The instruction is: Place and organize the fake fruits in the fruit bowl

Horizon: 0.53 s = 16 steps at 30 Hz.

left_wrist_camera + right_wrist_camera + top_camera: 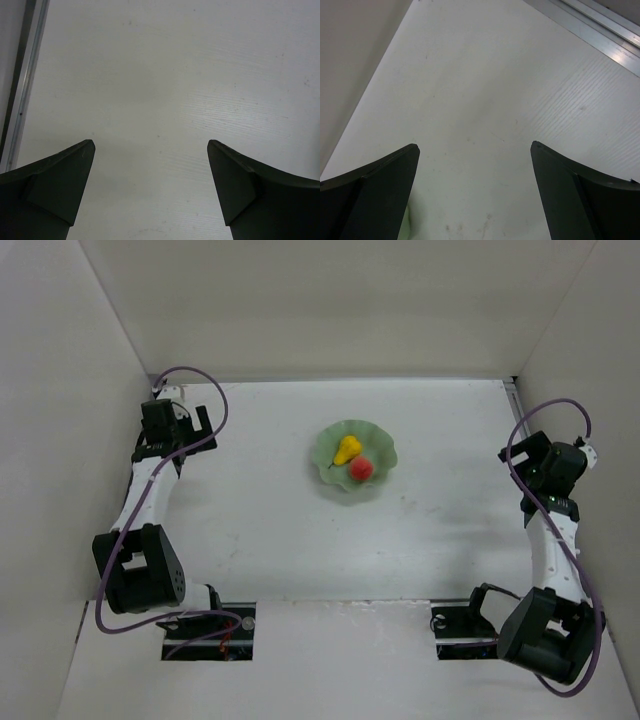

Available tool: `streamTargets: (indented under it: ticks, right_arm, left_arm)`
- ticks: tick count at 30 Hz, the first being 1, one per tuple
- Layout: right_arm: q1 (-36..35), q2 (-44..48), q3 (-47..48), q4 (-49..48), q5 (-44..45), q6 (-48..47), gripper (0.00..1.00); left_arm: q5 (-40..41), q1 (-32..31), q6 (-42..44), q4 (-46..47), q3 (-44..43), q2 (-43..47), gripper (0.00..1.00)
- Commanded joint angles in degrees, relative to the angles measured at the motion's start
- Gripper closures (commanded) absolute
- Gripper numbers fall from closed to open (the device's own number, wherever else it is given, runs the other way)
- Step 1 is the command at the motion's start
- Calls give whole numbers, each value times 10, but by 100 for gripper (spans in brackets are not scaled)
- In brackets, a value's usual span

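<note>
The pale mint-green fruit bowl (330, 443) with a wavy rim sits mid-table, a little toward the back. Inside it lie the yellow pear (347, 448) and, touching it on the near right, the orange-red peach-like ball (361, 469). My left gripper (195, 421) hangs at the far left, well apart from the bowl, and it is open (150, 142) over bare table. Off at the right side, my right gripper (522, 455) is open too (475, 145) and holds nothing. A pale green sliver (406, 223) shows beside one right finger.
White walls enclose the table on the left, back and right. A metal rail (514, 388) runs along the right wall's foot (600, 27), and another rail (22, 85) lies by the left gripper. Purple cables loop over both arms.
</note>
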<state>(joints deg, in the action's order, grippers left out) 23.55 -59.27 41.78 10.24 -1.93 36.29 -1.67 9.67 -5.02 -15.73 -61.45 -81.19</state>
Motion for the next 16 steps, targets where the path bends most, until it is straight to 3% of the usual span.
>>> streamTargets:
  ticks: [1, 16]
  right_arm:
    - [-1, 4, 7, -36, -8, 4, 0]
    - [-19, -6, 7, -39, -14, -2, 0]
  left_arm:
    - [-8, 0, -9, 17, 7, 22, 0]
    - [-18, 1, -10, 5, -8, 22, 0]
